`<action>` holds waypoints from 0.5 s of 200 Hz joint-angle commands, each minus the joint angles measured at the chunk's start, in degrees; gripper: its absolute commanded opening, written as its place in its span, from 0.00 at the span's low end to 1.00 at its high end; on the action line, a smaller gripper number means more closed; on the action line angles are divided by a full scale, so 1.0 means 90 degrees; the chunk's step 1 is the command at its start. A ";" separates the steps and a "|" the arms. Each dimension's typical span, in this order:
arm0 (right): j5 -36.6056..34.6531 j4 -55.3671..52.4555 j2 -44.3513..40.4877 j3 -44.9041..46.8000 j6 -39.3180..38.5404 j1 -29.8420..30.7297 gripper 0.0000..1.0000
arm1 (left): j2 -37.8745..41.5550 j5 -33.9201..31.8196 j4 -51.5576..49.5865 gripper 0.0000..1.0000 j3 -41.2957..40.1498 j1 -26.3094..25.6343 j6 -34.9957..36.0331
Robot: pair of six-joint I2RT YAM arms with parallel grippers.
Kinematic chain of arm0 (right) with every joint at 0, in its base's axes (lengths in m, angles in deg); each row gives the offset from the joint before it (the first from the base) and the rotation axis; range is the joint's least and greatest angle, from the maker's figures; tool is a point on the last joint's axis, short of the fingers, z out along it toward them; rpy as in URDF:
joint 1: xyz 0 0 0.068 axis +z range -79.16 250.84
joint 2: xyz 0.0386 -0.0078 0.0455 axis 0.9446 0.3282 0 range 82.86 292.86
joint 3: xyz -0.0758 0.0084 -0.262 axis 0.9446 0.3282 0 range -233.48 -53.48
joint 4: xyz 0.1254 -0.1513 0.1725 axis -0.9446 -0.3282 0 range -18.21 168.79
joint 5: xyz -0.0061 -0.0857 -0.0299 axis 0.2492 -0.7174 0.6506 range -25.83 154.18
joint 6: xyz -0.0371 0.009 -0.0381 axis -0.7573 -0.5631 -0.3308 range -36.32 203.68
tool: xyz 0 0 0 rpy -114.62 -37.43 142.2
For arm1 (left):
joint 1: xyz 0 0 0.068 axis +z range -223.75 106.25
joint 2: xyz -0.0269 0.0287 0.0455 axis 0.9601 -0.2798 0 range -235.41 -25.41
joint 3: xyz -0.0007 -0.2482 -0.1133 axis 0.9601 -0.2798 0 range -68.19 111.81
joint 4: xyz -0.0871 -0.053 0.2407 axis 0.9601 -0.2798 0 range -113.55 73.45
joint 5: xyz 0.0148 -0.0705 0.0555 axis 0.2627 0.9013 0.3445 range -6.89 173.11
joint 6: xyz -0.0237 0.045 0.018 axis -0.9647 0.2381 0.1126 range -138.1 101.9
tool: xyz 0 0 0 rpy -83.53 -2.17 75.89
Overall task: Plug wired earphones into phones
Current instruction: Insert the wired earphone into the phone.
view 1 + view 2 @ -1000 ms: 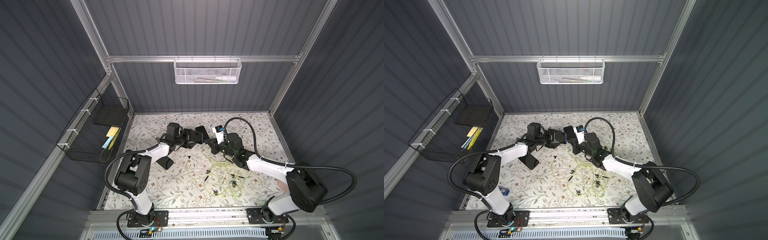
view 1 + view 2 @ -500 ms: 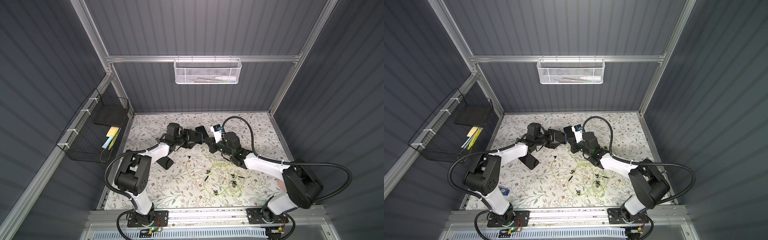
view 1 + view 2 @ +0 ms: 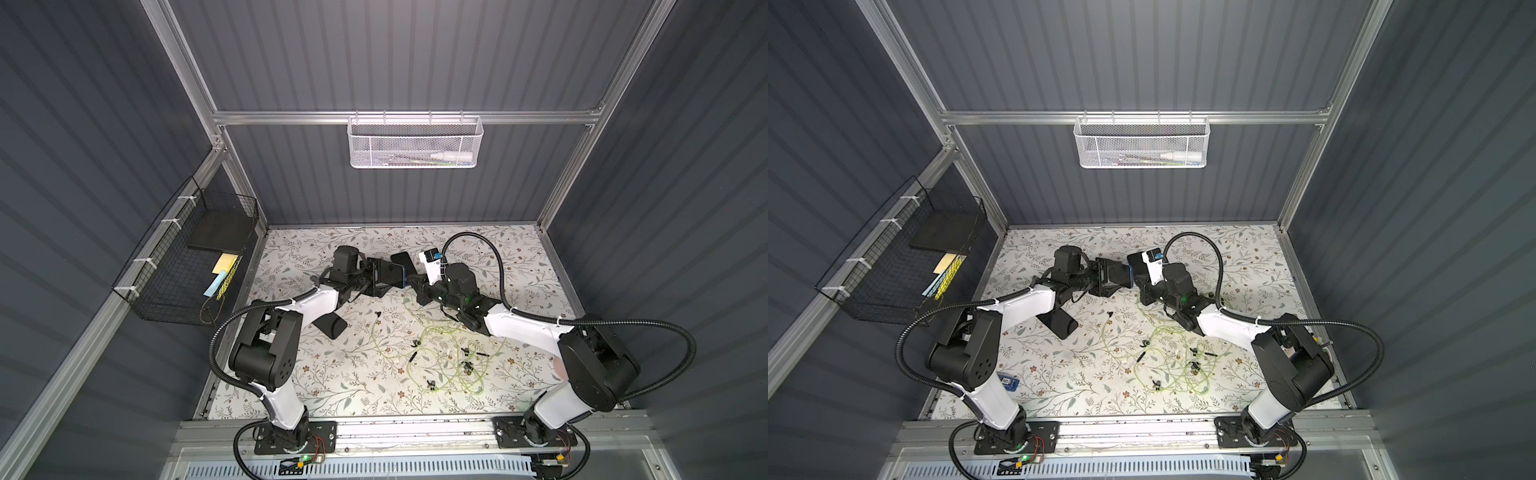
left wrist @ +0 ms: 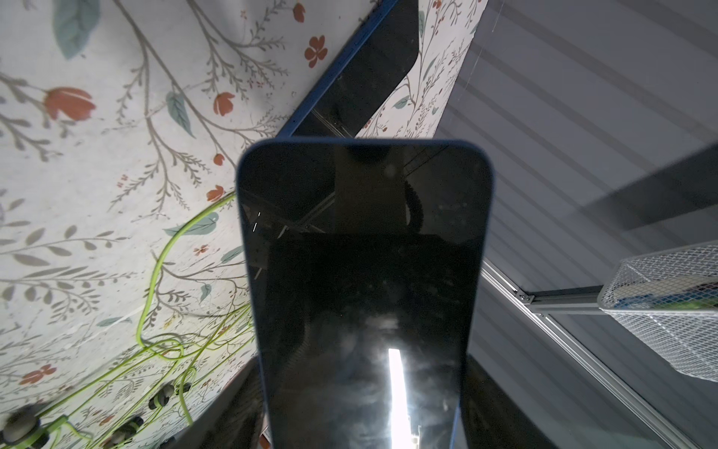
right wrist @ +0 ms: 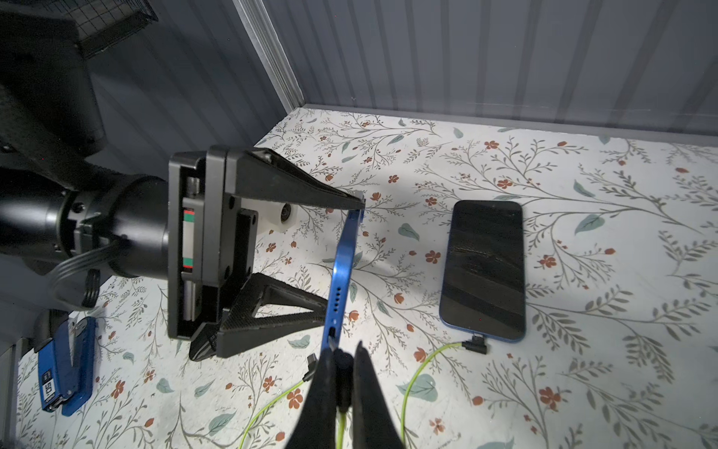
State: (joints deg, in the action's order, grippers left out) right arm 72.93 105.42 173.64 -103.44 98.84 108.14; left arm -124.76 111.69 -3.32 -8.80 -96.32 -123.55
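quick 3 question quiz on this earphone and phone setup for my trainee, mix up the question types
1. True or false: the left gripper grips the raised phone clear of the table.
2. What does the right gripper pinch? A) an earbud B) the black plug C) a phone's corner
3. Fill in: the cord running to the flat phone is ____ in colour.

Key: 1 true. 2 B. 3 yellow-green.
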 commanded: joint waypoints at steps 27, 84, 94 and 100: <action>-0.0462 -0.0028 0.0211 -0.0287 0.0025 0.0086 0.00 | 0.0014 0.0154 0.0265 0.00 0.0012 -0.0088 0.0036; -0.1155 -0.0557 0.0312 -0.0591 -0.0141 0.0316 0.00 | 0.0086 0.0026 0.0217 0.00 -0.0004 -0.0110 -0.0021; -0.1292 -0.0659 0.0338 -0.0649 -0.0179 0.0374 0.00 | 0.0120 -0.0017 0.0175 0.00 -0.0014 -0.0110 -0.0030; -0.1366 -0.0673 0.0352 -0.0660 -0.0187 0.0400 0.00 | 0.0139 -0.0044 0.0165 0.00 -0.0025 -0.0110 -0.0037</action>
State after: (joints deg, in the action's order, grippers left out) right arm 65.87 101.97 175.46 -107.04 98.60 110.46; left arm -124.78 109.18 -3.27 -8.82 -96.30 -123.62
